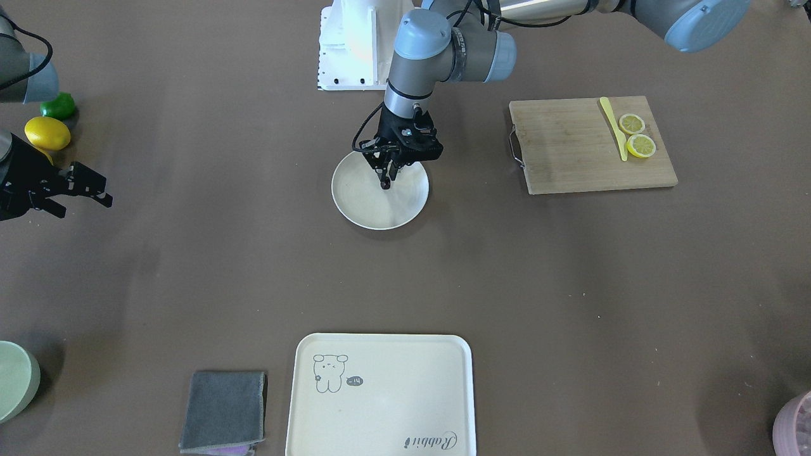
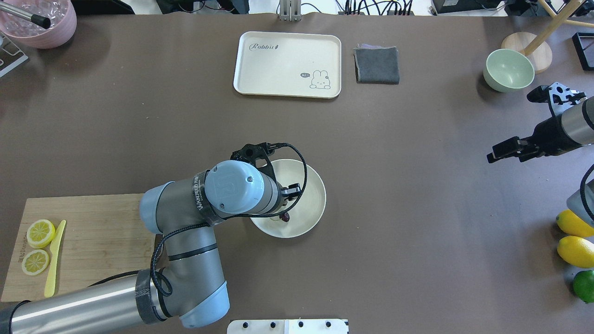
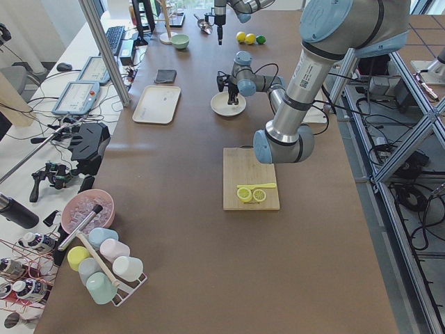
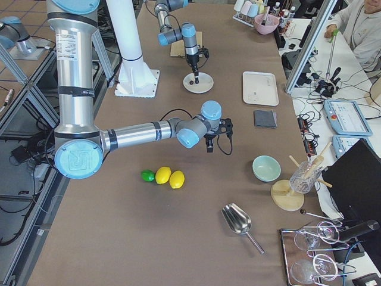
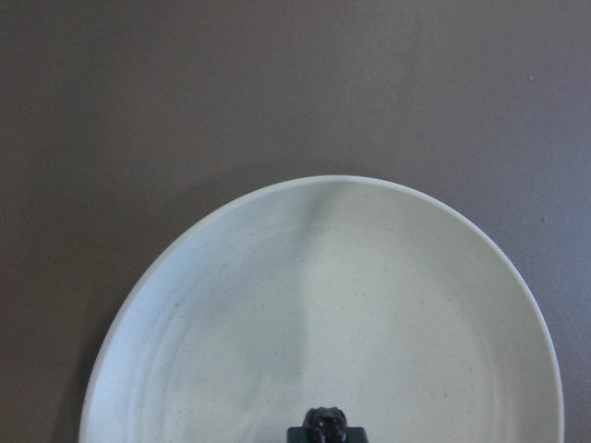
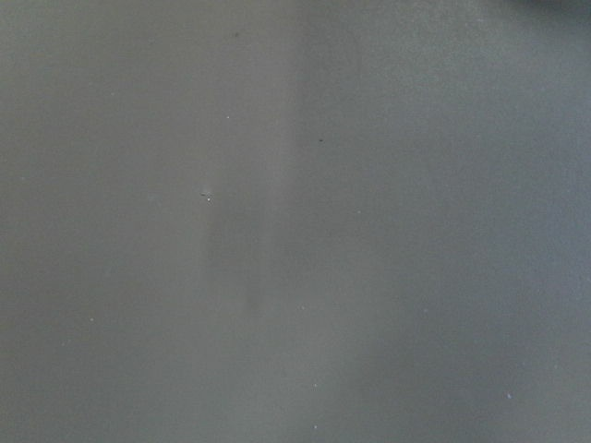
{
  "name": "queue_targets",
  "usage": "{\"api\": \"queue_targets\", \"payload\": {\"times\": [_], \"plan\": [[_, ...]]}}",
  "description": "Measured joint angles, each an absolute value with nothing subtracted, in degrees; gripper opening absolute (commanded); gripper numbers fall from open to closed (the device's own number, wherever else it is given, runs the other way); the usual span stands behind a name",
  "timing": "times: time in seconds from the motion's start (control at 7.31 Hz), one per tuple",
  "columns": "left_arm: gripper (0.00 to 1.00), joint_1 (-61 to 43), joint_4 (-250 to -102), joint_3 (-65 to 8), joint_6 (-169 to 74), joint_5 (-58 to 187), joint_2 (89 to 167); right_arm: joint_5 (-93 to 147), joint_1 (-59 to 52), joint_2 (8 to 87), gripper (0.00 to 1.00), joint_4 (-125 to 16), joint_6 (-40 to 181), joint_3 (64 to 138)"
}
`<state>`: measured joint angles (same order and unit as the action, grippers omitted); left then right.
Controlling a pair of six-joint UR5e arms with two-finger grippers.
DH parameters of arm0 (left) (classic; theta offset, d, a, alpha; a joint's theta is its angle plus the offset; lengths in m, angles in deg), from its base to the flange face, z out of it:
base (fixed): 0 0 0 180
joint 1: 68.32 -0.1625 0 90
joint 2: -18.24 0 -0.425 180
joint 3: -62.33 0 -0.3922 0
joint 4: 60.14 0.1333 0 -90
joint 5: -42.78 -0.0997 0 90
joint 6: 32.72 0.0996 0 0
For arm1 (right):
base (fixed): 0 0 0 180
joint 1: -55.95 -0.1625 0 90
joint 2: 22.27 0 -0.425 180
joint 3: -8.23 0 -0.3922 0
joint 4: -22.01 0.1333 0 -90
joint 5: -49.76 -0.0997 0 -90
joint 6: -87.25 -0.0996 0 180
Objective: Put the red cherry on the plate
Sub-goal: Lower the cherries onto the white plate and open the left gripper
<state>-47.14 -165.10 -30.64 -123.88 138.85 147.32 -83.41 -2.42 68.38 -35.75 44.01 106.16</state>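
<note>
The cream-white plate [image 1: 361,204] [image 2: 312,195] lies in the middle of the table. My left gripper [image 1: 386,178] points straight down over it, shut on the red cherry [image 1: 385,184] [image 2: 286,216], a small dark fruit pinched at the fingertips just over the plate's surface. In the left wrist view the red cherry [image 5: 324,423] shows at the bottom edge over the plate [image 5: 323,305]. Whether it touches the plate I cannot tell. My right gripper [image 1: 82,204] [image 2: 502,153] hovers open and empty far off at the table's end.
A wooden cutting board [image 1: 570,152] holds two lemon slices [image 1: 637,135] and a yellow knife [image 1: 613,126]. A bear-print tray [image 1: 380,405], grey cloth [image 1: 225,408] and green bowl [image 1: 12,380] sit along the far edge. Two lemons [image 1: 47,133] and a lime [image 1: 58,106] lie near the right arm.
</note>
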Motion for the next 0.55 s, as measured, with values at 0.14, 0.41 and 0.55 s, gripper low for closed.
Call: {"api": "queue_targets", "payload": {"times": [0.14,0.41,0.55], "plan": [[0.85,-47.15,-165.12,-30.63,-123.7,138.81,147.39,-83.42,-2.49,68.4,0.99,-35.74,44.01,106.28],[0.97,-45.34,-164.08,-33.33,-121.14,139.5,146.68,-84.2,-4.85,68.56,1.0,-35.81,44.22,107.32],[0.97,-43.52,-161.27,-37.18,-116.27,140.03,144.55,-85.23,-7.71,69.42,1.0,-35.96,45.62,107.97]]}}
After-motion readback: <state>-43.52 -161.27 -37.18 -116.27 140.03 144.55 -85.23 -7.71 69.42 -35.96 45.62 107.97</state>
